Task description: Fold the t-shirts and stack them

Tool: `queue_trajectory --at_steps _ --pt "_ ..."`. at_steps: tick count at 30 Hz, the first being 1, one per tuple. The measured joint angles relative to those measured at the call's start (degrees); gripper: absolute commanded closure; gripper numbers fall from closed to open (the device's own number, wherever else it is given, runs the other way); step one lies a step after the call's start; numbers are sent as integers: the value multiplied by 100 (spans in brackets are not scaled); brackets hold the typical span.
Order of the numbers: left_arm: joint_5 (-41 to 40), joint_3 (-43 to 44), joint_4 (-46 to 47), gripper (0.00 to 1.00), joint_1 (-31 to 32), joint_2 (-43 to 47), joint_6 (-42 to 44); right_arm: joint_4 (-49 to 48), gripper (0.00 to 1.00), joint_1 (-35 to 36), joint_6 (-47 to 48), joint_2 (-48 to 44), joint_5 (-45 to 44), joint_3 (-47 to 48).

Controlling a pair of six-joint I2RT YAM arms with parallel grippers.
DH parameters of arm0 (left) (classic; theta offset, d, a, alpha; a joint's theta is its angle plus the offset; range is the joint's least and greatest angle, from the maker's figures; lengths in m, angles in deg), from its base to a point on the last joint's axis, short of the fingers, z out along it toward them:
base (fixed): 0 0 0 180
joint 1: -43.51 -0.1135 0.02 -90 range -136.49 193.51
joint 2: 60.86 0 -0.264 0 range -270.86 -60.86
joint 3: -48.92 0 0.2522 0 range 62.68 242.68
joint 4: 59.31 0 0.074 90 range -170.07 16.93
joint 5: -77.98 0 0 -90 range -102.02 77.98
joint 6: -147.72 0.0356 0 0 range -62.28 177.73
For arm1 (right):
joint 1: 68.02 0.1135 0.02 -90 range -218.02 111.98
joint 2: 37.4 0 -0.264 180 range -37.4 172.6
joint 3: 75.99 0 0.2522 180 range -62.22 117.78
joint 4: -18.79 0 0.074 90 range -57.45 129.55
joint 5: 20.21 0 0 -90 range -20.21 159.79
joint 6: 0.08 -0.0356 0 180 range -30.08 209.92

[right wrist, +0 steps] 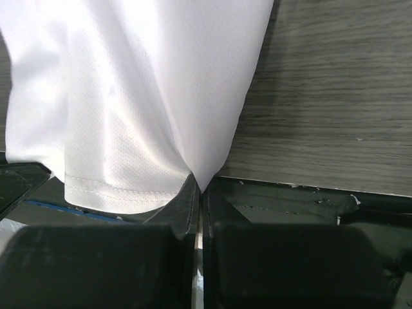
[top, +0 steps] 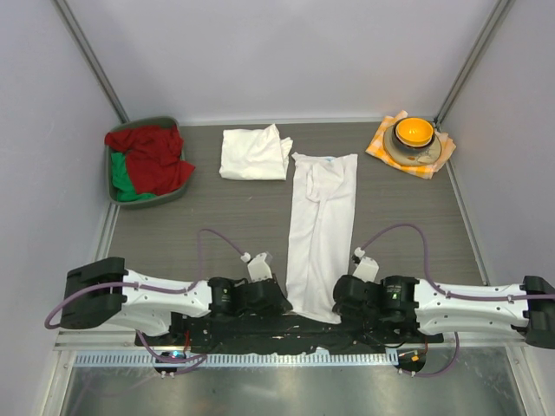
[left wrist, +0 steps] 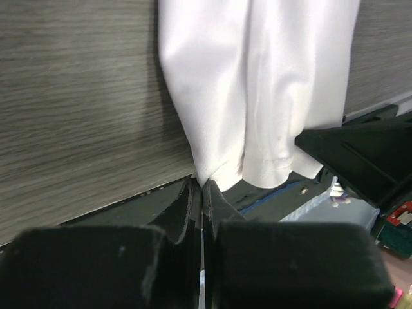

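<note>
Top view alone gives layout: long t-shirt (top: 321, 230) folded to a narrow strip down mid surface (top: 217, 217), collar end far, hem at near edge betw. the arms; 2nd t-shirt (top: 254, 154), folded square, just beside its far-left corner. Wrist cams alone show the grips: left gripper (left wrist: 203, 188) fingers (left wrist: 187, 206) pressed closed on hem's left corner; right gripper (right wrist: 200, 185) pinching the right corner likewise; fabric white, thin, softly creased lengthwise, stitched hem overhanging surface edge.
</note>
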Motion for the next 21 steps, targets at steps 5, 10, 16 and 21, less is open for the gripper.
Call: queue_trajectory --at_steps 5,10,16,21 --pt "-120 553 -369 100 -146 0 315 387 99 7 129 -70 -391 420" --pt "-105 1095 -542 100 -566 0 767 533 99 4 352 273 -837 901" --pt "35 1467 -640 100 -1150 -103 1261 577 99 -446 761 490 -1202 1283" --pt "219 1749 -662 100 -1589 -365 1600 437 99 -1705 1528 503 -1237 1473"
